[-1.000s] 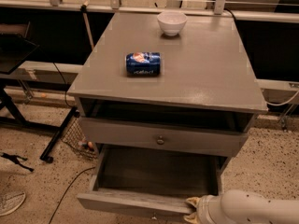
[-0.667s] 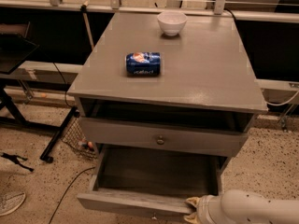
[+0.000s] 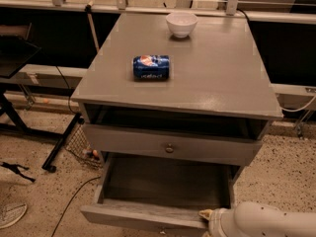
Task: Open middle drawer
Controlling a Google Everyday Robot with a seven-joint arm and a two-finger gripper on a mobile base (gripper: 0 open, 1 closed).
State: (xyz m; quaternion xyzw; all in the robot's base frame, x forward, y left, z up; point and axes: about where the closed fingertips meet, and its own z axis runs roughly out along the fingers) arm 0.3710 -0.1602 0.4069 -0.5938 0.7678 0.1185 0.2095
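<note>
The middle drawer (image 3: 163,184) is pulled well out of the grey cabinet, showing its dark grey inside. Its light grey front board (image 3: 138,216) runs along the bottom of the view. Above it, a shut drawer front (image 3: 148,142) carries a small round metal knob (image 3: 169,148). My gripper (image 3: 207,217) is at the bottom right, on the end of a white arm (image 3: 266,221). Its pale tip rests at the right end of the open drawer's front edge.
A blue soda can (image 3: 151,66) lies on its side on the cabinet top (image 3: 222,73), and a white bowl (image 3: 181,23) stands at the back. A black table leg (image 3: 59,147), a wire basket (image 3: 81,147) and cables lie on the speckled floor to the left.
</note>
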